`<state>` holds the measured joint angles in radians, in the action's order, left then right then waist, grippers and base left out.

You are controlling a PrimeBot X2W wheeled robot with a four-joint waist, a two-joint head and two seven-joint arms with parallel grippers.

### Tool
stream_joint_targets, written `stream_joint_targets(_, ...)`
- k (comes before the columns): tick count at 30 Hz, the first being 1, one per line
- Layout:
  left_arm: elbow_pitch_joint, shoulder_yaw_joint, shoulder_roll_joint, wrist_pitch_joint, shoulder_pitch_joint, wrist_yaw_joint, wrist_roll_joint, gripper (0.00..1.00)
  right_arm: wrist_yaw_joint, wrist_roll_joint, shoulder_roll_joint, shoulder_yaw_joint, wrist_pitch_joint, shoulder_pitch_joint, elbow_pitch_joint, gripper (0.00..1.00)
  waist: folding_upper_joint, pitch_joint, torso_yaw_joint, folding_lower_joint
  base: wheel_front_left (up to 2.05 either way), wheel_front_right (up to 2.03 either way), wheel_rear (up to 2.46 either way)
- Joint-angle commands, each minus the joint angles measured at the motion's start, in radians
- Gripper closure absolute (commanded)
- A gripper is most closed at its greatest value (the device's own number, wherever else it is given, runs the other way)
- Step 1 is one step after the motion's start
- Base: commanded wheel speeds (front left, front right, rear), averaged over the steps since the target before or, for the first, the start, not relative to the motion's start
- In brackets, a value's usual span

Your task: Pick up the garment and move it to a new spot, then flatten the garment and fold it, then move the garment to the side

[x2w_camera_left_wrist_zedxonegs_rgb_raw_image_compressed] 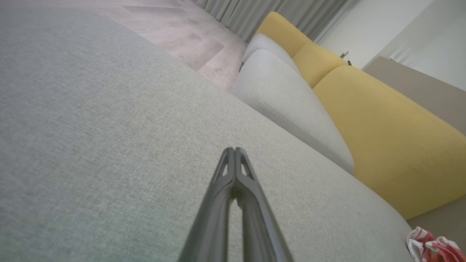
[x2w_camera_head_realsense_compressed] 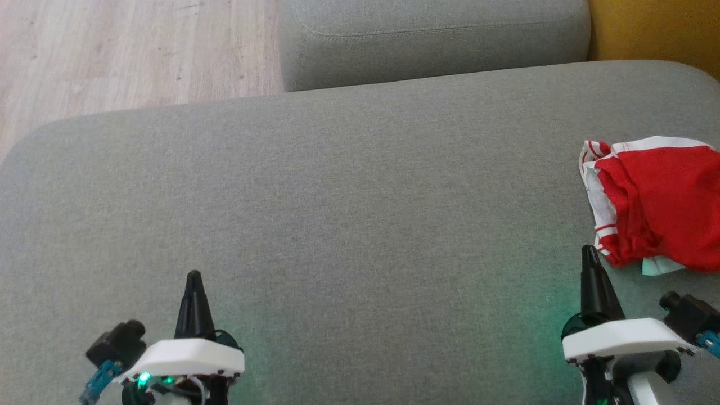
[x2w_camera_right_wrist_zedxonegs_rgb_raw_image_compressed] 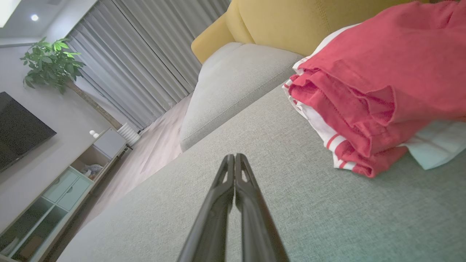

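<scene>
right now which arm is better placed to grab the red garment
Right. The right gripper has its shut fingers close beside the lower left corner of the red garment on the grey cushion. The left gripper, also shut, is far across the cushion. The right would likely need to open first.

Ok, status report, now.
Left gripper shut, empty. Right gripper shut, empty, just left of garment. Garment lies rumpled at right of cushion. Nothing in the way.
</scene>
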<state>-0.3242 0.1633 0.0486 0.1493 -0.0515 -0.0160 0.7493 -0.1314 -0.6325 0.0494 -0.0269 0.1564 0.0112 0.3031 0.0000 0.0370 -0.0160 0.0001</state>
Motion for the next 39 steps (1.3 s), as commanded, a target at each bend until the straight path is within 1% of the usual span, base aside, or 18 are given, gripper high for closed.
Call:
stream_joint_targets(1,0.034,-0.024,0.007,-0.007,-0.042,0.012,0.026,1.00,0.000,-0.032,0.018,0.000,-0.006,0.051,-0.038,1.00,0.0000,-0.001,0.000,0.0000,0.00,0.00,0.00)
stream_joint_targets(39,0.054,-0.129,0.009,-0.115,-0.048,0.072,0.399,1.00,0.000,-0.464,0.023,0.044,-0.108,0.070,-0.048,1.00,0.0000,-0.015,0.007,-0.0001,0.00,0.00,0.00)
